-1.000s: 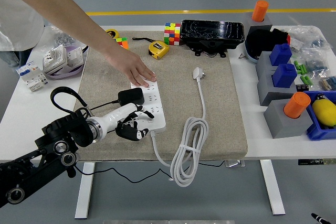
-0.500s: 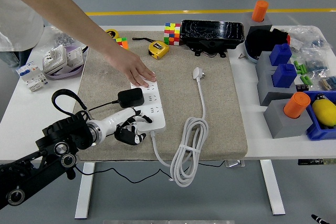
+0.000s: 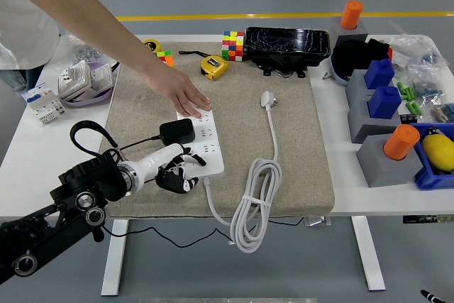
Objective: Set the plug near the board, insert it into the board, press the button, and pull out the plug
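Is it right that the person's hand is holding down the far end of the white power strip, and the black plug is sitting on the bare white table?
Not quite. The person's hand does press the power strip's far end, but the head view shows the black plug plugged into the strip.

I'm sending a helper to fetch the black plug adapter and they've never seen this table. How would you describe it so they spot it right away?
Start at the beige mat covering the middle of the white table, then find the white power strip on the mat's left half, under a person's hand. The black plug adapter sits at the strip's left edge, just above the robot's left hand: the only black block there, trailing a thin black cord.
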Motion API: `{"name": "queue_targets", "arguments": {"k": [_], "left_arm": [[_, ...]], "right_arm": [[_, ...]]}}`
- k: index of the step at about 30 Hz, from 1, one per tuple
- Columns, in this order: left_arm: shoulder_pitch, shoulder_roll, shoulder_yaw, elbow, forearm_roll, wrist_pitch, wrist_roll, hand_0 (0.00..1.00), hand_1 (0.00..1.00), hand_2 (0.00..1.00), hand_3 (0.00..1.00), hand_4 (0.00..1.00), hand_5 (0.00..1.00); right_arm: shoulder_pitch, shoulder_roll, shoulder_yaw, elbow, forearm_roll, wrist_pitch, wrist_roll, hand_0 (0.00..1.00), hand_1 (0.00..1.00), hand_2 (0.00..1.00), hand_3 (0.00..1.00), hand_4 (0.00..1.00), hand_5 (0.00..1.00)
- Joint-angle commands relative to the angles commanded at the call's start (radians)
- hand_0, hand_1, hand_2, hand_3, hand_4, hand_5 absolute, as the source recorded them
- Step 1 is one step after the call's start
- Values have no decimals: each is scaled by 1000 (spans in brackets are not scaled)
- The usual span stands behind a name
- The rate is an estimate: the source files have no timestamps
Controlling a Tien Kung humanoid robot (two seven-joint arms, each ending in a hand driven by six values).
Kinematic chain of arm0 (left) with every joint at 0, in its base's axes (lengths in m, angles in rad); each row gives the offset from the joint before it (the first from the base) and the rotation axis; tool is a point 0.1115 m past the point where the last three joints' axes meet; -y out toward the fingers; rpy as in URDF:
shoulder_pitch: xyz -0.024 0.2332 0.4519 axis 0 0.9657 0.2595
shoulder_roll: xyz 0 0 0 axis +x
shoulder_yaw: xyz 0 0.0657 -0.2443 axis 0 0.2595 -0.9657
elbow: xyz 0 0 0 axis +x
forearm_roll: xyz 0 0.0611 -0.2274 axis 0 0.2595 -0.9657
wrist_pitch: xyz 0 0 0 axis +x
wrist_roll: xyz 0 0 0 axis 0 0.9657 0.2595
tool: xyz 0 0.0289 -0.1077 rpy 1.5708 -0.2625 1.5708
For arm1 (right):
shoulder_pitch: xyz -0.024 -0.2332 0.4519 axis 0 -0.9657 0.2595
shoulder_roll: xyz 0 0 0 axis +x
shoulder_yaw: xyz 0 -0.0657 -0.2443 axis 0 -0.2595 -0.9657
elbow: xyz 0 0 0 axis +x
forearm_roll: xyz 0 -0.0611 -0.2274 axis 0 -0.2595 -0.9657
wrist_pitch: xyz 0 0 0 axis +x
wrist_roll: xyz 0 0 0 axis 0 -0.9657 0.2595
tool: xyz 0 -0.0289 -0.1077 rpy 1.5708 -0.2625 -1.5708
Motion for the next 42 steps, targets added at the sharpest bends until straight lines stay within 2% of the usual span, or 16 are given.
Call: {"name": "queue_targets", "arguments": {"k": [1,2,9,15,29,32,33,38,39,42], "left_arm": [[0,0,0,0,1,2,-2,87,54,154,804,570,2],[-1,0,0,0,1,3,-3,87,55,155,880,570,2],[-4,2,2,-5,1,6,-6,87,55,155,886,565,2],[-7,2,16,15,7,-4,16,87,55,155,893,564,2],[-8,0,24,28,14,-5,19,85,54,155,903,559,2],[-4,2,12,13,12,-8,14,85,54,155,903,559,2],[-1,3,4,2,6,-11,11,84,54,154,750,547,2],[10,12,-40,-47,-36,-4,-30,84,54,154,750,547,2],[11,13,-44,-49,-37,-2,-37,103,45,145,619,675,38],[18,15,-53,-49,-41,6,-58,103,45,145,619,675,38]], "right_arm": [[0,0,0,0,0,0,0,666,671,657,586,926,525],[0,-1,0,0,-1,0,0,667,671,657,586,926,525],[2,-1,1,1,0,0,0,667,671,657,586,926,525],[4,-1,-2,3,0,0,-1,664,671,656,586,926,525],[1,-3,-4,4,0,0,-1,666,671,655,586,926,525],[1,-2,-1,4,-1,0,-1,666,671,655,586,926,525],[1,-2,-1,4,-1,0,-1,666,671,655,586,926,525],[-2,-3,-2,4,-2,0,-1,666,671,655,586,926,525],[-3,-3,-2,3,-2,0,-1,668,671,655,586,926,526],[-7,-2,-2,4,-2,0,-1,668,671,655,586,926,526]]}}
